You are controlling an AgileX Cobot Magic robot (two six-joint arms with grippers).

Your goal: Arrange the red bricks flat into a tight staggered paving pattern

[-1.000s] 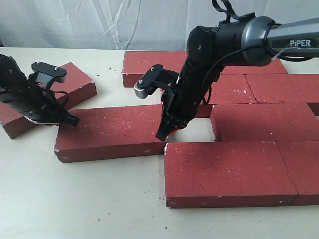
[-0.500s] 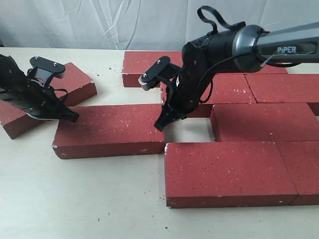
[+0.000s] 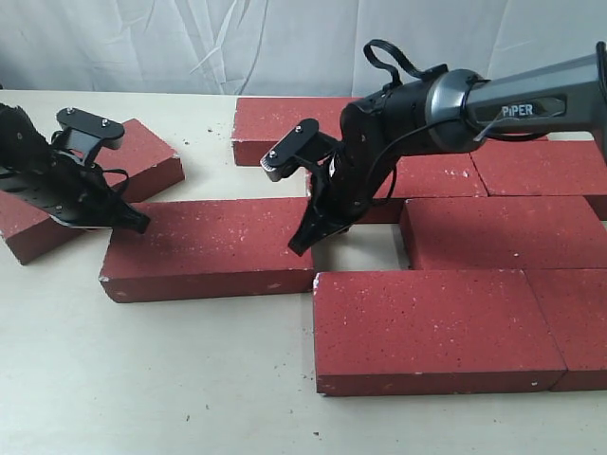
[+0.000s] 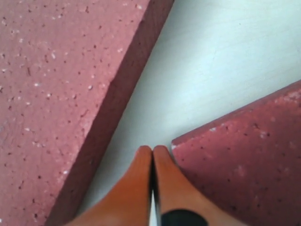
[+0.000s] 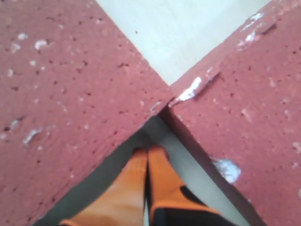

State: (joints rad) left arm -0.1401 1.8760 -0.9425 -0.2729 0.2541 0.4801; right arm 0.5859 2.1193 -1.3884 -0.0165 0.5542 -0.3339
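Several red bricks lie flat on the pale table. A loose brick (image 3: pixel 204 246) sits left of the laid group, its right front corner touching the front brick (image 3: pixel 436 327). My left gripper (image 3: pixel 136 224) is shut and empty, its tip at the loose brick's far left corner (image 4: pixel 244 160), beside an angled brick (image 3: pixel 133 156) (image 4: pixel 56 94). My right gripper (image 3: pixel 302 245) is also shut and empty. Its tip sits low in the gap at the loose brick's right end. In the right wrist view its tips (image 5: pixel 148 151) point at two bricks (image 5: pixel 70 80) (image 5: pixel 244 80) meeting corner to corner.
Laid bricks fill the right side: a middle-row brick (image 3: pixel 503 232), back-row bricks (image 3: pixel 285 123) (image 3: pixel 541 166) and another front brick (image 3: pixel 579 322). A gap of bare table (image 3: pixel 365 248) lies between the loose brick and the middle-row brick. Bare table (image 3: pixel 142 379) spreads front left.
The loose brick has slid slightly back. My right gripper has drawn back a little toward the far side of the gap. The left gripper has shifted only slightly.
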